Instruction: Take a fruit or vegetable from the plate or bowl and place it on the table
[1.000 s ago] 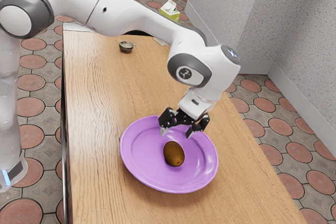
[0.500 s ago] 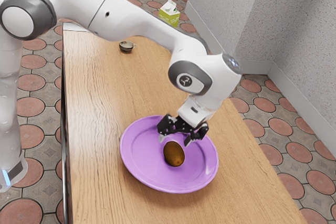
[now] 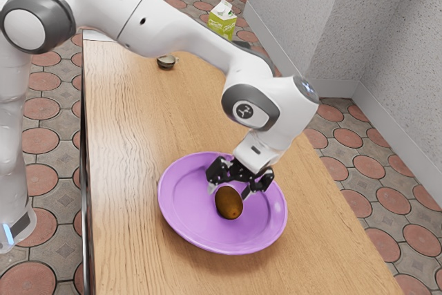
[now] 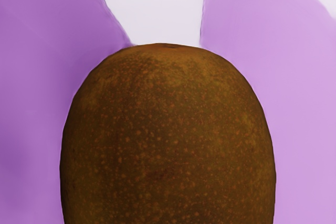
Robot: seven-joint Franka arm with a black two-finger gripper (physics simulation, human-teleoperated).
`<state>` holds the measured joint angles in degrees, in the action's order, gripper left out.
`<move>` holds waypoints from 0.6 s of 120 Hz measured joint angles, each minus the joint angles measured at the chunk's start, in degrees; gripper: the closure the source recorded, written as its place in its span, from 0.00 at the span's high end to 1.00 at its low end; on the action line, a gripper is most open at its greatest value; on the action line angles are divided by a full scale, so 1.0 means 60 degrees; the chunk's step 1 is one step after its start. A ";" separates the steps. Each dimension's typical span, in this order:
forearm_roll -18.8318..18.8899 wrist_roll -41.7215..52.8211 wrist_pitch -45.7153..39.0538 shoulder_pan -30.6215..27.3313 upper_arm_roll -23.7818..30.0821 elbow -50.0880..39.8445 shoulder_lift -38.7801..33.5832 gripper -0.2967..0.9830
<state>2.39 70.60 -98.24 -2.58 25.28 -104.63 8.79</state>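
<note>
My gripper (image 3: pixel 228 191) is low over the purple plate (image 3: pixel 181 220) in the exterior view, its fingers spread apart and open around the upper end of a brown kiwi (image 3: pixel 228 204). The kiwi lies near the plate's middle. In the wrist view the kiwi (image 4: pixel 168 140) is large and close under my hand, speckled brown, against the purple plate (image 4: pixel 299 108). Whether a finger touches the kiwi cannot be told.
The plate rests on a wooden table (image 3: pixel 131 143). A small dark bowl (image 3: pixel 166 62) stands near the table's far end, and a green-and-white carton (image 3: pixel 222 20) is beyond it. A grey wall rises at the exterior view's right.
My hand has come down toward the plate, bringing the open gripper to the kiwi's upper end. The kiwi and plate have stayed where they were.
</note>
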 joint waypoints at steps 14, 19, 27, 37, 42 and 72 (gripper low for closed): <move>-0.0047 0.0000 -0.0085 0.0010 0.0050 0.0002 0.0006 0.77; -0.0056 0.0000 -0.0110 0.0012 0.0076 0.0002 0.0006 0.77; -0.0100 -0.0001 -0.0142 0.0020 0.0099 0.0003 0.0023 0.77; -0.0142 -0.0001 -0.0198 0.0017 0.0106 0.0002 0.0047 0.77; -0.0157 -0.0001 -0.0241 0.0033 0.0107 0.0002 0.0057 0.77; -0.0203 -0.0006 -0.0507 0.0086 0.0122 0.0002 0.0137 0.77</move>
<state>1.18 70.56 -101.28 -2.07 26.01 -104.61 9.61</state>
